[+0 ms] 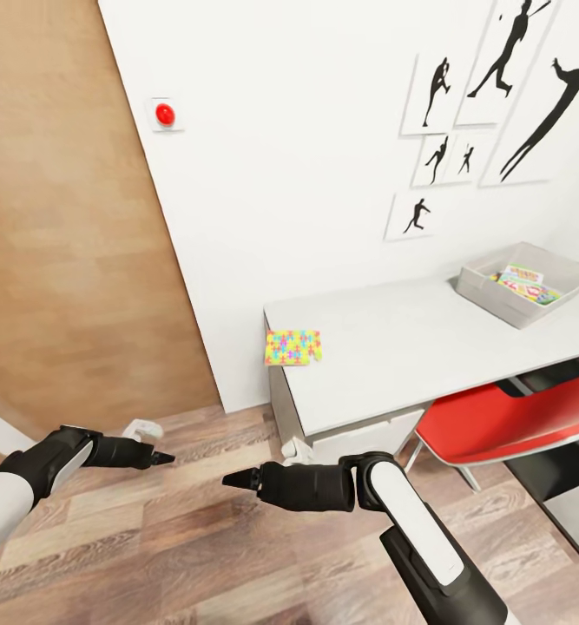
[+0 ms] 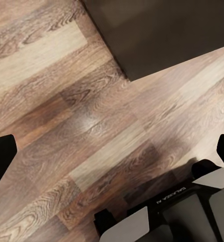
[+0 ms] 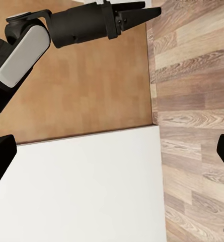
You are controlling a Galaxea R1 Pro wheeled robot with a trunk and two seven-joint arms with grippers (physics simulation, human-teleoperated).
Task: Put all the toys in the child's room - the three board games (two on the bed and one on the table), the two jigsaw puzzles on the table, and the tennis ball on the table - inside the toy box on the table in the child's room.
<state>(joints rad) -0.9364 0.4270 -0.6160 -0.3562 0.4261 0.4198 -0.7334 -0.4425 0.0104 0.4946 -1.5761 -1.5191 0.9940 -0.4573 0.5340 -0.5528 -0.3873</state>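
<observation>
Head view: approach to the jigsaw puzzle at the counter corner

Head view shows the white counter (image 1: 428, 347) ahead and to the right, with one colourful jigsaw puzzle (image 1: 293, 347) lying flat at its near left corner, partly over the edge. The grey toy box (image 1: 489, 295) stands at the far right of the counter, near the wall, and it already contains some colourful flat boxes. A red chair (image 1: 506, 421) is pushed under the counter between robot and toy box.

Both arms hang low over the wooden floor (image 1: 194, 555) — nothing is held. The left claw (image 1: 161, 457) is open, tips wide apart. For the right claw (image 1: 235, 478) I cannot tell the gap in the head view, but its wrist view shows the fingers (image 3: 1, 161) wide apart.

My judgement: the robot is approaching. It should come closer to the corner and raise one arm above counter height first. The overhanging edge gives a good place to pinch — but a push could knock the puzzle to the floor
</observation>
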